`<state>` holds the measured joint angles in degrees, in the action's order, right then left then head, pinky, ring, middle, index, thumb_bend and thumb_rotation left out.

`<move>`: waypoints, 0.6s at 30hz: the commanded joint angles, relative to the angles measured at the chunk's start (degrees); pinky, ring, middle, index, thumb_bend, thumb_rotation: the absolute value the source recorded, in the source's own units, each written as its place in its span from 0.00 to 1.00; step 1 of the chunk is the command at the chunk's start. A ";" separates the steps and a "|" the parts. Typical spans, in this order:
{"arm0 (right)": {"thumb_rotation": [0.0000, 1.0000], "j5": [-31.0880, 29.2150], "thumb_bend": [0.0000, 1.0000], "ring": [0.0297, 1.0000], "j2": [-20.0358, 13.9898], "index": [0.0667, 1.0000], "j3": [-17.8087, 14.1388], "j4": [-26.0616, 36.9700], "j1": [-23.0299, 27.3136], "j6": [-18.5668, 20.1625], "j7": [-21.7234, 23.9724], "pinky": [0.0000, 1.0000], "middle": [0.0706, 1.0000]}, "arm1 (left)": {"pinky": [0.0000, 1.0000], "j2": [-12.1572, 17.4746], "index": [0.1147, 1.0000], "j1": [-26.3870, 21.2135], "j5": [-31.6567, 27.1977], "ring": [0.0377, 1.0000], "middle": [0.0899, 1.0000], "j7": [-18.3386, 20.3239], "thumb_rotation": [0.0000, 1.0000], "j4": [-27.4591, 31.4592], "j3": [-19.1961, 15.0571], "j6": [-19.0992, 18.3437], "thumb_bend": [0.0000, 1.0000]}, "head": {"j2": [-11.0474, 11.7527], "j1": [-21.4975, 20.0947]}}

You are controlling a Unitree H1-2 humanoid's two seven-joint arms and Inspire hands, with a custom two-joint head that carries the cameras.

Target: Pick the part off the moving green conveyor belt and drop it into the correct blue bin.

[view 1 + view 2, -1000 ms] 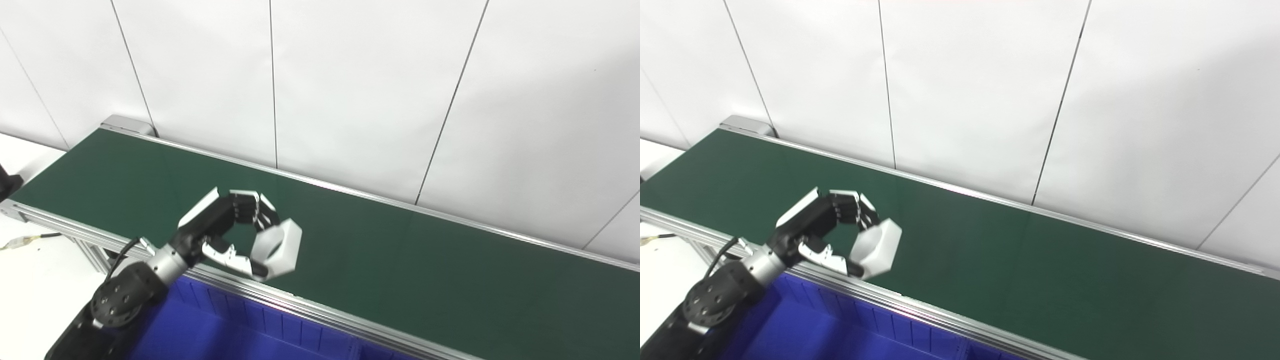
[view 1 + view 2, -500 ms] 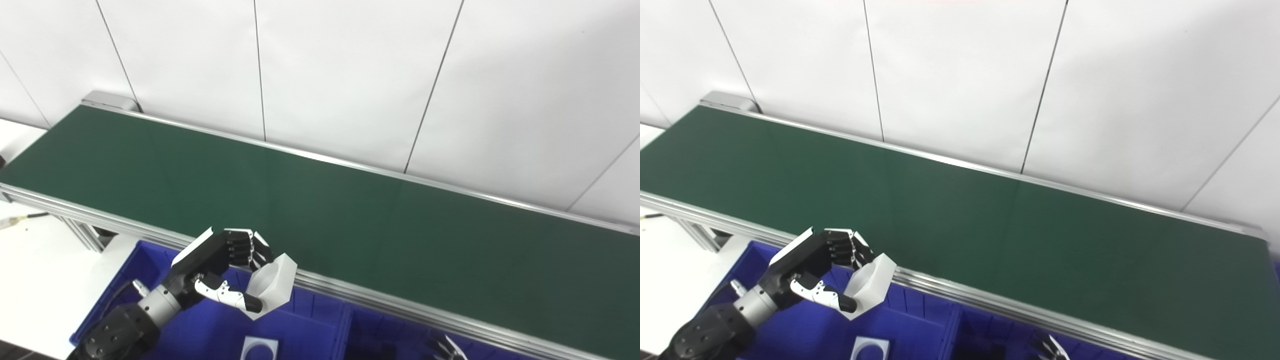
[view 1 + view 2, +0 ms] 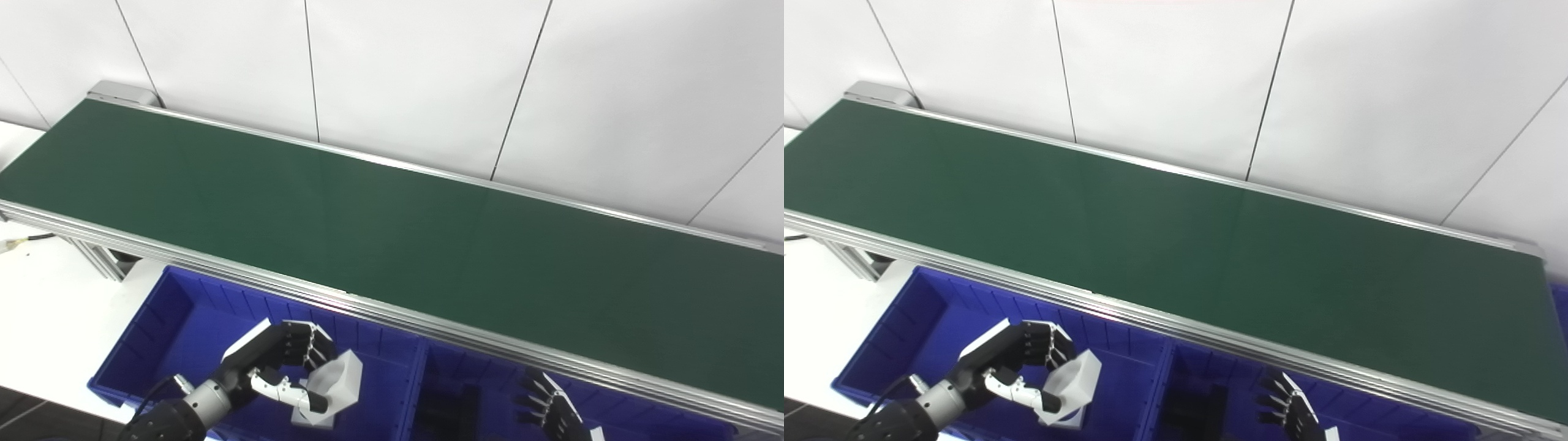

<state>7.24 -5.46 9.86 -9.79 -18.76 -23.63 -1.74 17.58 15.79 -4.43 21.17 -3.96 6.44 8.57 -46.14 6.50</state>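
- Left eye view: the green conveyor belt (image 3: pixel 392 226) is seen running from the far left to the right, framed by silver rails, with a white panelled wall (image 3: pixel 429 79) behind it. No part lies on the belt surface.
- Just on the near side of the belt's near rail, the left blue bin (image 3: pixel 184 324) is seen, and beside it on the right a second blue bin (image 3: pixel 484 392), the two divided by a shared blue wall.
- The left hand (image 3: pixel 275 367) is held over the left blue bin, its fingers (image 3: pixel 303 349) and thumb clamped on the white part (image 3: pixel 340 386), a blocky piece with a round hollow. The part is kept above the bin floor, clear of the belt.
- Directly beneath the held part, another white piece (image 3: pixel 309 419) is seen lying on the bin floor, mostly hidden.
- The right hand (image 3: pixel 551 410) is seen at the near edge over the second blue bin, its fingers spread apart and nothing held.
- A white table (image 3: pixel 49 306) is seen to the left of the bins, with a cable end (image 3: pixel 18 242) at its far left edge.
- Right eye view: the same layout is shown a little shifted. The left hand (image 3: pixel 1013 367) is again closed around the white part (image 3: pixel 1072 383) above the left blue bin (image 3: pixel 919 324).
- The right hand (image 3: pixel 1292 410) is shown with fingers apart and empty over the second blue bin (image 3: pixel 1225 386), where dark shapes lie that cannot be made out.
- The right end of the conveyor belt (image 3: pixel 1176 226) is visible here.
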 commanded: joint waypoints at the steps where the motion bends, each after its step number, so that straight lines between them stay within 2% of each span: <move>1: 0.14 -0.55 0.65 0.70 0.48 0.82 -0.38 1.93 -0.11 -0.64 0.56 0.61 0.77 | 0.37 0.20 0.46 -1.18 4.93 0.42 0.44 -2.86 0.00 -0.78 0.18 3.38 0.48 | -0.06 0.03; 3: 0.14 -0.65 0.65 0.70 0.51 0.81 -0.45 2.16 -0.25 -0.40 0.70 0.60 0.77 | 0.37 0.73 0.46 -1.93 17.64 0.42 0.44 -9.35 0.00 -2.47 1.46 6.70 0.48 | -0.21 0.38; 5: 0.15 -0.49 0.65 0.70 0.52 0.81 -0.45 2.41 -0.38 -0.13 0.74 0.61 0.77 | 0.36 0.62 0.47 -2.27 25.64 0.41 0.44 -14.53 0.00 -3.59 2.12 8.29 0.48 | -0.17 0.33; 7: 0.14 -0.48 0.65 0.71 0.54 0.82 -0.42 2.17 -0.36 -0.38 0.81 0.61 0.78 | 0.33 -0.48 0.48 -2.66 27.62 0.40 0.45 -18.16 0.00 -5.96 1.84 10.36 0.47 | -0.14 0.22; 10: 0.15 0.17 0.65 0.71 0.66 0.82 -0.51 2.07 -0.32 -0.40 0.69 0.61 0.78 | 0.31 -2.04 0.49 -2.46 30.89 0.41 0.46 -22.99 0.00 -6.89 1.23 10.19 0.47 | -0.10 0.23; 12: 0.16 0.51 0.65 0.71 0.75 0.81 -0.60 2.06 -0.28 -0.33 0.63 0.61 0.78 | 0.33 -2.45 0.46 -2.24 33.01 0.44 0.50 -25.72 0.00 -7.09 1.09 10.61 0.47 | -0.03 0.22; 13: 0.16 0.58 0.65 0.71 0.78 0.81 -0.64 2.01 -0.25 -0.37 0.63 0.61 0.78 | 0.44 -2.51 0.44 -2.20 33.97 0.54 0.59 -26.83 0.02 -7.25 1.13 10.86 0.49 | -0.03 0.22; 14: 0.16 0.55 0.65 0.71 0.85 0.81 -0.68 1.96 -0.23 -0.40 0.66 0.61 0.78 | 0.56 -2.52 0.54 -2.16 34.94 0.65 0.67 -27.87 0.02 -7.45 1.20 10.93 0.60 | 0.00 0.16; 15: 0.15 0.50 0.65 0.71 0.93 0.81 -0.72 1.95 -0.23 -0.43 0.70 0.61 0.78 | 0.66 -2.55 0.67 -2.06 35.67 0.73 0.75 -28.55 0.01 -7.47 1.23 10.70 0.71 | 0.04 0.16; 17: 0.14 0.32 0.65 0.71 1.03 0.81 -0.77 1.68 -0.14 -0.72 0.82 0.61 0.78 | 0.69 -2.70 0.72 -1.85 36.49 0.77 0.77 -29.44 0.00 -7.42 1.19 10.03 0.74 | 0.12 0.19; 18: 0.14 0.23 0.65 0.70 1.07 0.81 -0.77 1.44 -0.04 -0.95 0.89 0.61 0.78 | 0.72 -2.77 0.77 -1.77 36.72 0.82 0.83 -29.78 0.00 -7.44 1.16 9.73 0.76 | 0.16 0.15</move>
<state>7.87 -4.69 9.42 -9.47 -18.96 -23.22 -1.06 14.52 14.15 31.58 -6.34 -12.10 7.98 17.52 -45.97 6.68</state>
